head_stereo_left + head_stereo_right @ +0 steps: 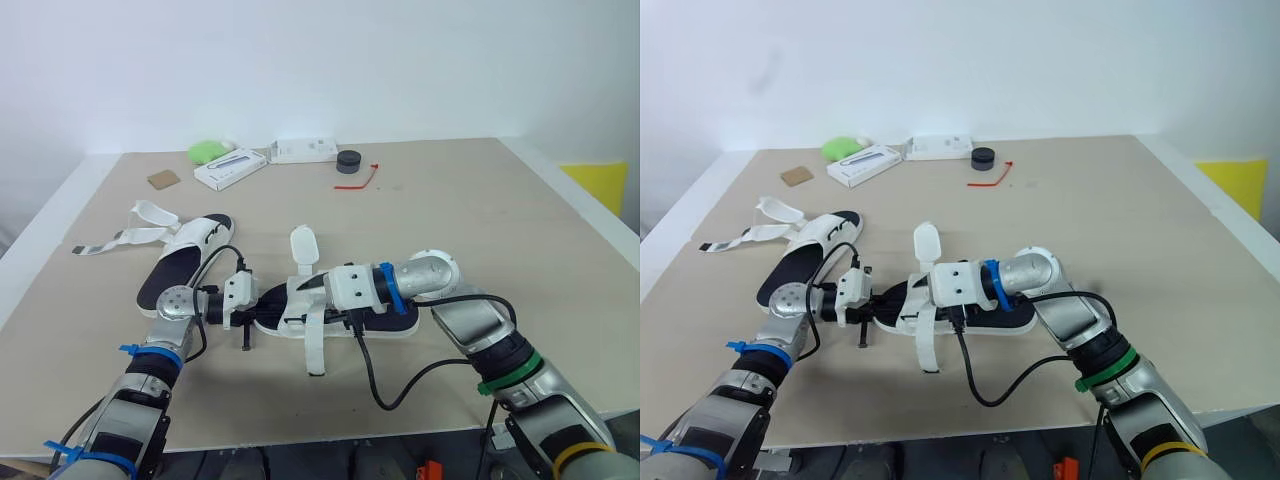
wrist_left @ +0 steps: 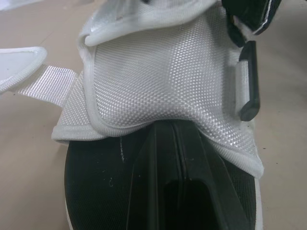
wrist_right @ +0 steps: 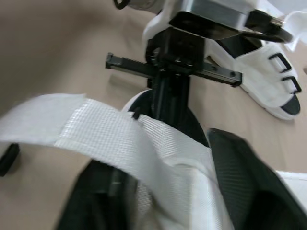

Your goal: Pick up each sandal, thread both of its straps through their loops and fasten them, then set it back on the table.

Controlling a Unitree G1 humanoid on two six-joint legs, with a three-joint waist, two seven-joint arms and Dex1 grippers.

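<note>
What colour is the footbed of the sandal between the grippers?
Black. Footbed of the sandal shows best in left wrist view.

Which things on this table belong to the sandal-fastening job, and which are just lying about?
Job: near sandal; far sandal.

Lying about: green object; flat white box; white case; black disc; red tie; brown square.

Near sandal [image 1: 335, 312] at table [image 1: 480, 210] front, second sandal [image 1: 185, 262] behind-left, box [image 1: 230, 168] far back.

Both arms reach inward to the sandal [image 1: 400, 323]: the left gripper [image 1: 260, 300] pokes into its left end, fingers closed together; the right gripper [image 1: 306, 288], elbow sharply bent, sits over its middle
</note>
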